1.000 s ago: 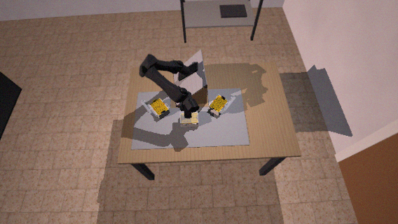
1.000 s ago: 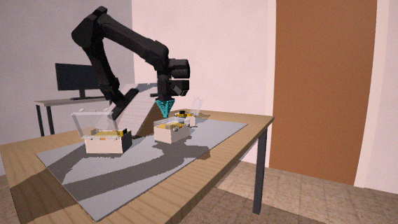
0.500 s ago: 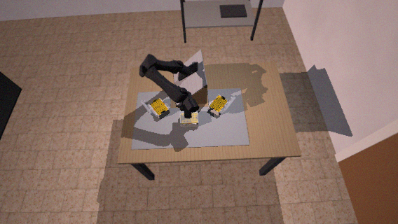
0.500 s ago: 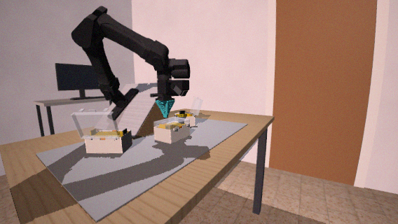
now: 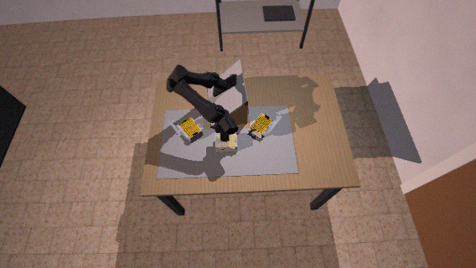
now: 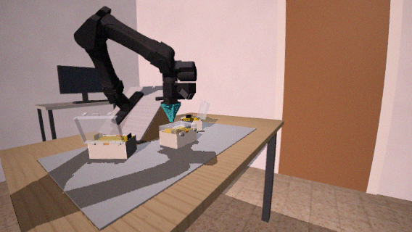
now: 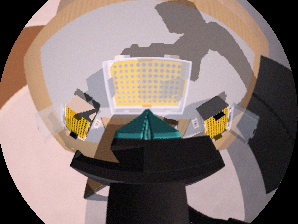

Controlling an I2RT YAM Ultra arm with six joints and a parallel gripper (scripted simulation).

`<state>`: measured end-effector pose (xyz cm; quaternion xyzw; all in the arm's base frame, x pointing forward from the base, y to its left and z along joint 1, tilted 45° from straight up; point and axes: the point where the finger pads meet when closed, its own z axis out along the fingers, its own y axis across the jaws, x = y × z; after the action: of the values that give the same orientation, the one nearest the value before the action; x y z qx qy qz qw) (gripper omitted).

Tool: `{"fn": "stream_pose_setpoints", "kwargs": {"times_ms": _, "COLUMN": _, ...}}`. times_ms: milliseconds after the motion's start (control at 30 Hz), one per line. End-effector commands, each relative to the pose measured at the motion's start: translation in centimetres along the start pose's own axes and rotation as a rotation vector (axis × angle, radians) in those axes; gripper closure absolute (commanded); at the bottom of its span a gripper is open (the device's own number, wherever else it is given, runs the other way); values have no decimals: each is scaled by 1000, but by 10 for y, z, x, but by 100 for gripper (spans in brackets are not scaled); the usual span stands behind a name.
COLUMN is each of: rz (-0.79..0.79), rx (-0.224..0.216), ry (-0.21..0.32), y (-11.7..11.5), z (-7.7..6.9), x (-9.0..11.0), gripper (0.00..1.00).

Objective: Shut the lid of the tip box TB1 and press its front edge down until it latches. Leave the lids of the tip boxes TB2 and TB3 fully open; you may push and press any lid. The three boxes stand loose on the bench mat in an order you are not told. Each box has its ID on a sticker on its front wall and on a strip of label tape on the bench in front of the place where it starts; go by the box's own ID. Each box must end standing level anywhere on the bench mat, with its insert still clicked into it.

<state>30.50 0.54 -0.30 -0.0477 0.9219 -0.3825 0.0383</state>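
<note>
Pressed together on nothing, the teal-tipped black gripper (image 6: 170,117) points straight down just above the middle white tip box with a yellow tip grid (image 6: 178,135), at centre frame in the exterior view. Its clear hinged lid (image 7: 148,86) appears to lie down over the grid; whether it has latched cannot be told, and the stickers are too small to read, so taking this box for TB1 is a guess from the arm's position. The box stands loose and looks light, so it would likely slide under a sideways push; the stiff, thin lid is best pressed straight down at its front edge. To either side, the left box (image 6: 107,145) and right box (image 6: 192,121) keep lids raised on the grey bench mat (image 6: 120,181).
</note>
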Motion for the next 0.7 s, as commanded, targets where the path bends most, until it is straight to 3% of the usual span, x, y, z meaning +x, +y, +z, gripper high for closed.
{"fn": "stream_pose_setpoints", "kwargs": {"times_ms": 0, "rz": 15, "rx": -5, "ry": -40, "y": 1, "z": -7, "x": -9, "gripper": 100}}
{"fn": "stream_pose_setpoints", "kwargs": {"times_ms": 667, "rz": -13, "rx": 9, "ry": -4, "y": 3, "z": 8, "x": 2, "gripper": 100}}
